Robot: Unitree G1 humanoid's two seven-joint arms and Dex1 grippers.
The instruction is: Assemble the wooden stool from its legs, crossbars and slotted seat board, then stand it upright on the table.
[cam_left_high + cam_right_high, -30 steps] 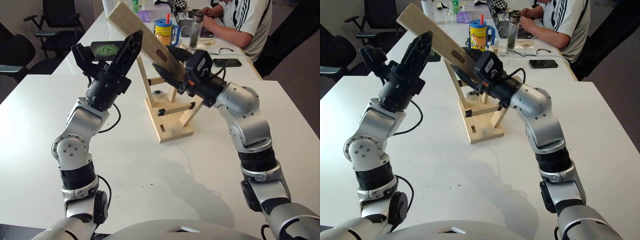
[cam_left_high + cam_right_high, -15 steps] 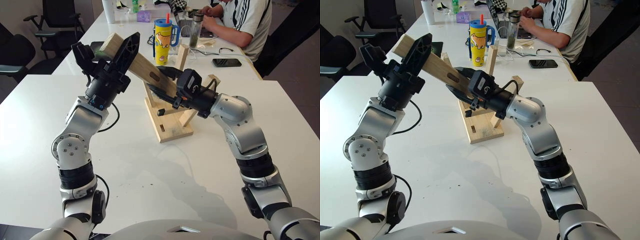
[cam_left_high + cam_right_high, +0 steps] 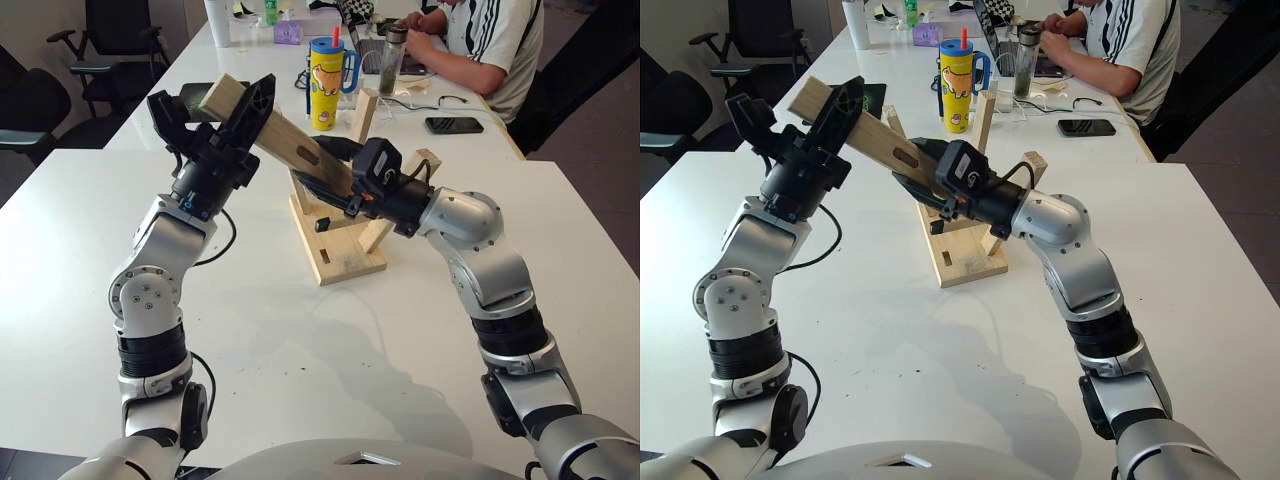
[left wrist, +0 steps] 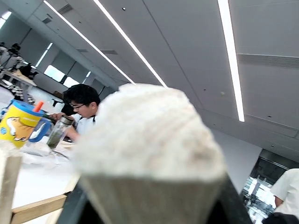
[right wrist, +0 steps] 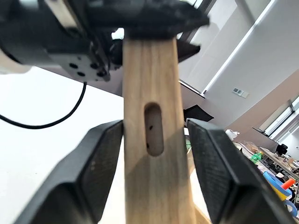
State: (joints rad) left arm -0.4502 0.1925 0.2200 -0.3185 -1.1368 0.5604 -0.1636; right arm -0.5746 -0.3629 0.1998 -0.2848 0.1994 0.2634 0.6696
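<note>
Stool leg [image 3: 283, 138], tilted over the partly built stool, sits clamped in left gripper [image 3: 250, 106] up high and right gripper [image 3: 320, 168] lower.

— Any writing or numbers you can make out?
— None that can be read. The yellow cup [image 3: 326, 70] carries a cartoon figure, and any lettering on it is too small to tell.
— And the held stool leg?
— Plain wood, with no legible mark on the face that shows.
— Anything on the walls?
— A small wall plate [image 5: 238, 92] has marks on it, but they are too small to read.
</note>
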